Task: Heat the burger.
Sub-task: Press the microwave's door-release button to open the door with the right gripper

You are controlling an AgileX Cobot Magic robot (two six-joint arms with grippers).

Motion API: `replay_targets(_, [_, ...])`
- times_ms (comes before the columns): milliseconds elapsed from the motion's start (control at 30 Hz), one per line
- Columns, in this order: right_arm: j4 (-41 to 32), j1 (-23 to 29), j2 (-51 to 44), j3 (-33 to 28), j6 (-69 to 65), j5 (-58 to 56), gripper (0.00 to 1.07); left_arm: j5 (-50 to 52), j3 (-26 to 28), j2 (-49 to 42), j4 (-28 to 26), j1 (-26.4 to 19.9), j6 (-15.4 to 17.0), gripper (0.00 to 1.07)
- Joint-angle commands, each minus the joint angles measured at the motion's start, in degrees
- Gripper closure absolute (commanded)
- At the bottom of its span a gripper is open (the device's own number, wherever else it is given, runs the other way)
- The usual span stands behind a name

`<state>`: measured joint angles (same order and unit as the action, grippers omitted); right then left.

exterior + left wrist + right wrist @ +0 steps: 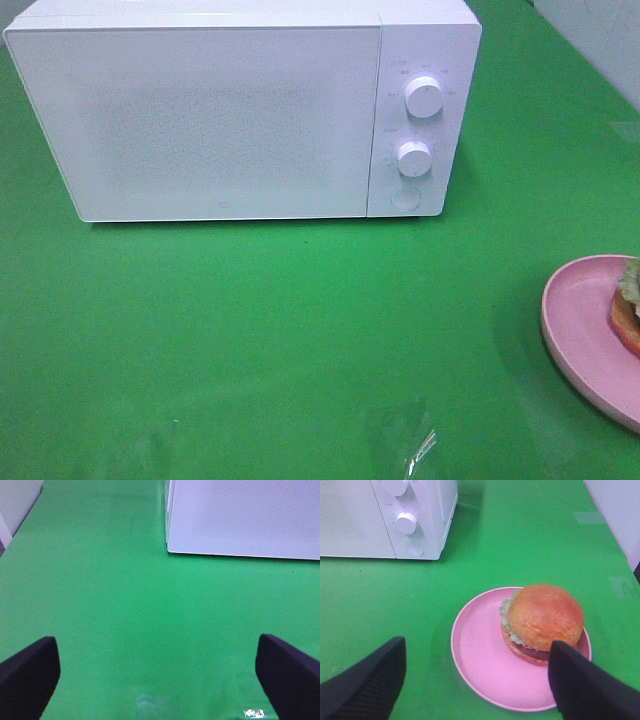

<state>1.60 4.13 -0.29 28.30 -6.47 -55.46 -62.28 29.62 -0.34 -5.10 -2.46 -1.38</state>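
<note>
Green tabletop (250, 330) fills the high view, w/ a strip of white wall (600, 40) at the far right corner. You have a white microwave (200, 110) standing at the back, its door (210, 120) shut and facing front. On the panel right of the door are two round white knobs, the upper knob (425, 97) above the lower knob (413, 157), and a round button (404, 197) sits under them.

Burger (543, 622) sits upright on a pink plate (480, 650). The plate rests on the tabletop, right of the microwave & nearer the front. In the high view only part of the plate and a sliver of burger show, at the right edge. The burger is off-centre on the plate, toward the side away from the microwave. It has a glossy golden-brown bun on top, then a green lettuce frill, then an orange-brown bottom bun.

Your right gripper (477, 655) hangs over the plate, fingers wide apart, holding nothing. One dark finger overlaps the burger's near edge in the wrist view; can't tell if it touches. The other finger is over bare green beside the plate.

Your left gripper (157, 655) is also spread wide & empty. It is over bare tabletop, in front of the microwave's left front corner. A small shiny clear patch (420, 450) lies on the tabletop near the front.
</note>
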Motion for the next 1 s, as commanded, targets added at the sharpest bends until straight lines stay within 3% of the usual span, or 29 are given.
replay_targets(33, [-0.1, -0.4, -1.4, -0.2, 0.8, 0.7, 0.32, 1.0, 0.0, -1.0, -0.2, 0.2, 0.2, 0.08])
replay_targets(500, [-0.1, -0.4, -1.0, 0.6, 1.0, 0.9, 0.32, 1.0, 0.0, -1.0, -0.2, 0.2, 0.1, 0.08])
replay_targets(1000, [-0.1, -0.4, 12.4, 3.0, 1.0, 11.6, 0.32, 1.0, 0.0, -1.0, -0.2, 0.2, 0.1, 0.08])
